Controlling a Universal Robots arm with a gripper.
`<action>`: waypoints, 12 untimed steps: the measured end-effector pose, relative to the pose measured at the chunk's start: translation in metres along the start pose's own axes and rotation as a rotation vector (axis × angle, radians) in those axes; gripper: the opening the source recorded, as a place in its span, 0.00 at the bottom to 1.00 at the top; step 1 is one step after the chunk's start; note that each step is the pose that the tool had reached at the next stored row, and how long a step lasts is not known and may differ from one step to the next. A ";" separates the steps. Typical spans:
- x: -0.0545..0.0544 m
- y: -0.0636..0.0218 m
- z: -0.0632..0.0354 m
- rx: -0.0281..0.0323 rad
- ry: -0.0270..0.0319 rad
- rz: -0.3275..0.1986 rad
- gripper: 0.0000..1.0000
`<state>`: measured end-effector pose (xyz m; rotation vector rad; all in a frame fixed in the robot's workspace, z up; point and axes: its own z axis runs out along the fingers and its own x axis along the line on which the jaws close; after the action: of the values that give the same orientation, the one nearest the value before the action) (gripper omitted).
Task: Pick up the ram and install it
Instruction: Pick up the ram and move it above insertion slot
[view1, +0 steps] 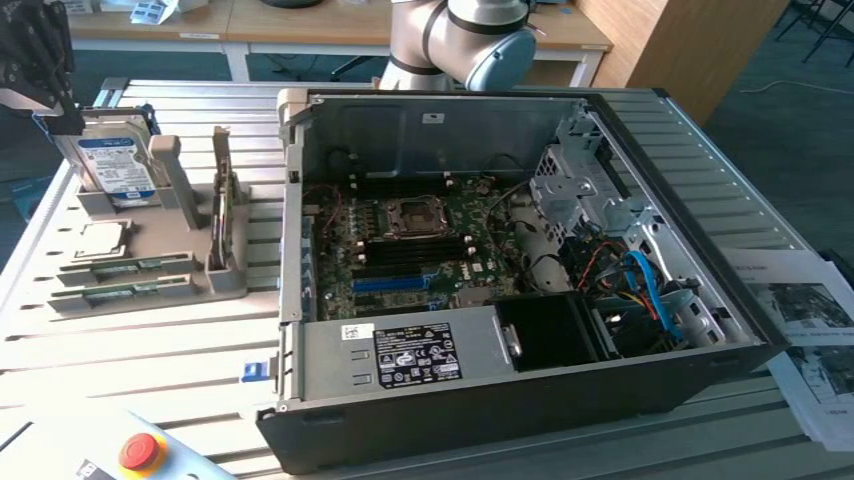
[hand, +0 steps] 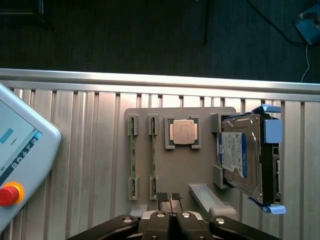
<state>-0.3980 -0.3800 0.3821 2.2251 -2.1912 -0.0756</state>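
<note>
Two alike green sticks lie on edge in the grey holder (hand: 200, 170). I take the ram (hand: 153, 156) (view1: 128, 268) to be the one beside the square silver processor (hand: 181, 132); its twin (hand: 133, 156) (view1: 123, 294) lies one slot further out. My gripper (hand: 169, 196) hovers above the holder's edge, fingers shut together with nothing between them, a short way off the ram's end. The open computer case (view1: 441, 390) lies on the table with its motherboard (view1: 461, 250) exposed.
A hard drive (hand: 239, 159) (view1: 114, 165) stands in the holder beside the processor. A card (view1: 222, 200) stands upright in another slot. A pendant with a red stop button (hand: 10, 194) (view1: 140, 452) lies near the table edge. Papers (view1: 807, 330) lie at the exterior view's right.
</note>
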 end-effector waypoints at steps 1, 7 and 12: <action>0.000 0.0000 0.0000 0.0000 0.0000 0.000 0.10; 0.000 0.0000 0.0001 0.0015 0.0010 -0.020 0.10; 0.000 0.0001 0.0001 0.0017 0.0011 -0.022 0.10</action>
<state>-0.3981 -0.3800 0.3820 2.2504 -2.1669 -0.0728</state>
